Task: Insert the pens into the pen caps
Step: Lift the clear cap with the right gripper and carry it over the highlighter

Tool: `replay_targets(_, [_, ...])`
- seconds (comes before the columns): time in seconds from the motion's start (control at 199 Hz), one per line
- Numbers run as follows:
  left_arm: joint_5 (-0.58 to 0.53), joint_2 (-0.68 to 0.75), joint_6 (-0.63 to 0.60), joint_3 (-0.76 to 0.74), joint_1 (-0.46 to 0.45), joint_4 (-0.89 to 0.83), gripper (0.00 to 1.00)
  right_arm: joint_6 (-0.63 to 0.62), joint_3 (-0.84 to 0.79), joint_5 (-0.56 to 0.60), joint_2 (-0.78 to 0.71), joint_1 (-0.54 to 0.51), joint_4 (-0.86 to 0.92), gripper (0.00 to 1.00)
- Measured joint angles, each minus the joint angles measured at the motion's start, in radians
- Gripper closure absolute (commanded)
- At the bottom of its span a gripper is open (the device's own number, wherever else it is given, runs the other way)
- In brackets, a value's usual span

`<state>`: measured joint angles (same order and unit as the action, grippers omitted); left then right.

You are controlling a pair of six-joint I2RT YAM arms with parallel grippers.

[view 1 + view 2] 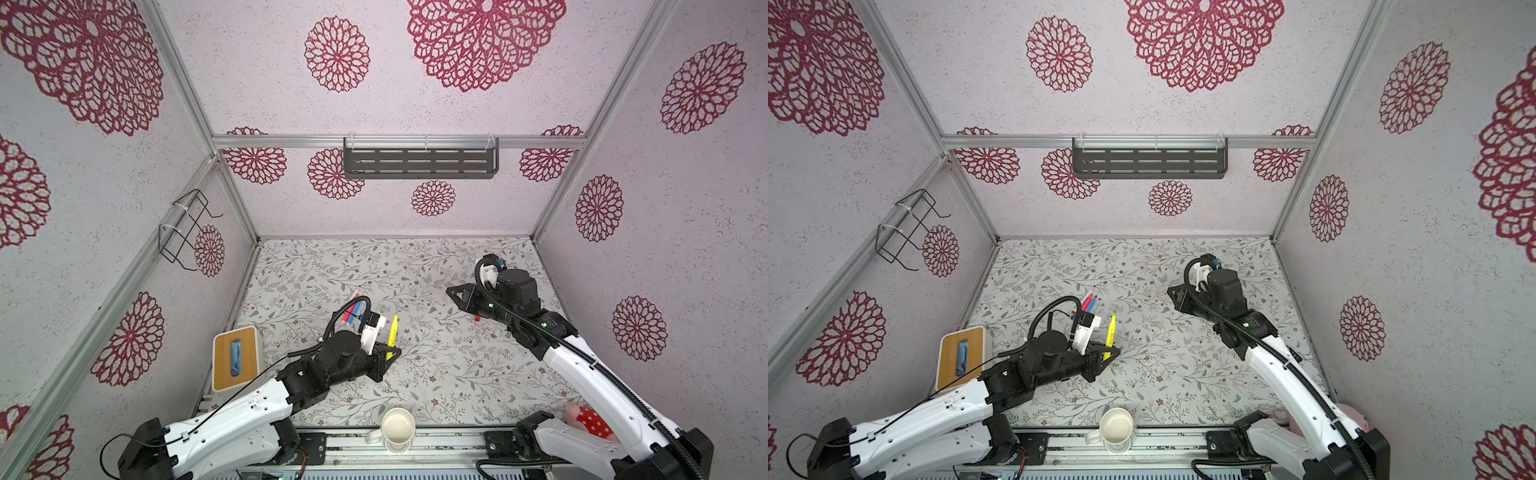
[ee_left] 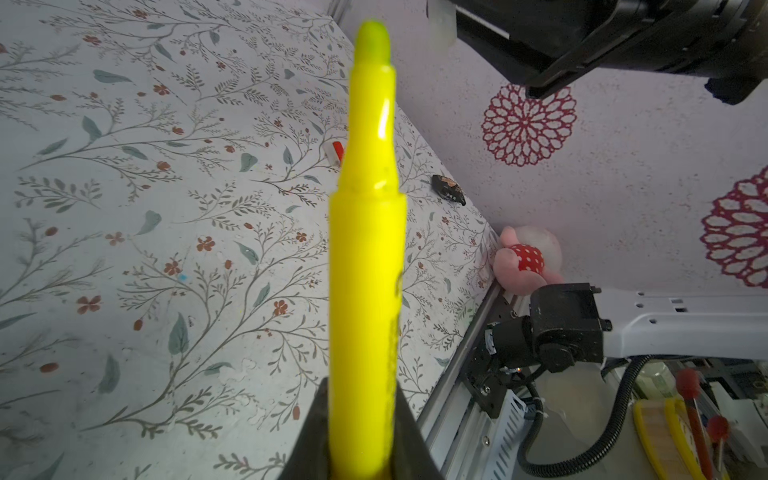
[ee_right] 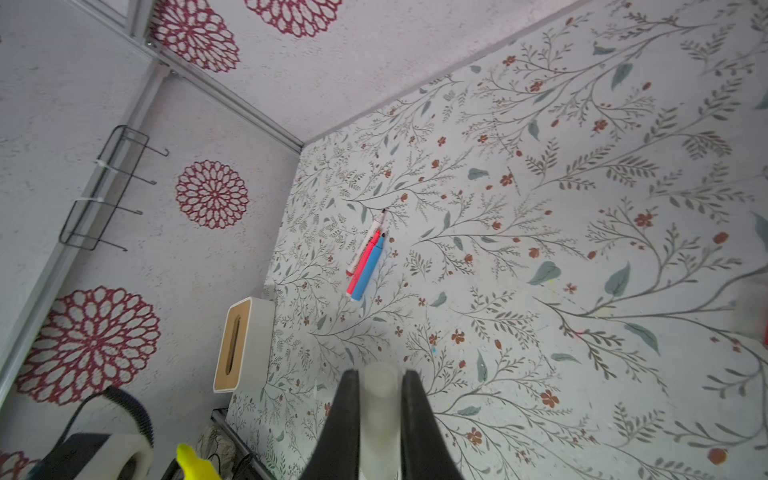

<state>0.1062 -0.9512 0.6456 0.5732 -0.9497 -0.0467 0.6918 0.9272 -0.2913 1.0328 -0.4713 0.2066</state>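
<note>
1. Pinched tight between the left fingers (image 2: 313, 419): the yellow pen (image 2: 368, 249), held low on the barrel, uncapped tip reaching far out past the fingertips.
2. Pressed together on a clear cap (image 3: 379, 399): the right fingers (image 3: 347, 407), with the frosted, stubby tube's end about level with the fingertips.
3. Well apart from each other, the two pairs of fingers, with bare tabletop (image 1: 436, 374) between them.
4. Lying on the tabletop beyond the yellow pen's tip, well apart from the left fingers: a red cap (image 2: 336, 150). In a top view, close behind the right fingers, beside that arm's wrist.
5. Flat on the tabletop far ahead of the right fingers: the white-and-red pen (image 3: 365, 243), pink pen (image 3: 358, 272) and blue pen (image 3: 365, 280), side by side, tips bare. In both top views, just past the left fingers toward the back wall, partly hidden by that arm's cable.
6. Out to the wall side of the left fingers: a tissue box (image 1: 235, 357).
7. Near the front edge, behind both pairs of fingers and between the two arms: a mug (image 1: 398, 426).
</note>
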Motion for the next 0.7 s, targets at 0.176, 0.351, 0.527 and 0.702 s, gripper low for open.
replay_targets(0.176, [0.066,-0.032,0.0,0.0,-0.007,0.061,1.0,-0.001,-0.039,-0.047,-0.062,-0.055,-0.116,1.0])
replay_targets(0.351, [0.118,-0.068,0.0,0.026,-0.013,0.095,1.0,0.0,-0.052,-0.072,-0.093,-0.102,-0.219,1.0])
replay_targets(0.527, [0.143,-0.089,0.0,0.049,-0.024,0.125,1.0,-0.001,-0.061,-0.083,-0.099,-0.135,-0.286,1.0])
replay_targets(0.702, [0.152,-0.089,0.002,0.05,-0.031,0.139,1.0,0.006,-0.104,-0.112,-0.106,-0.155,-0.381,1.0])
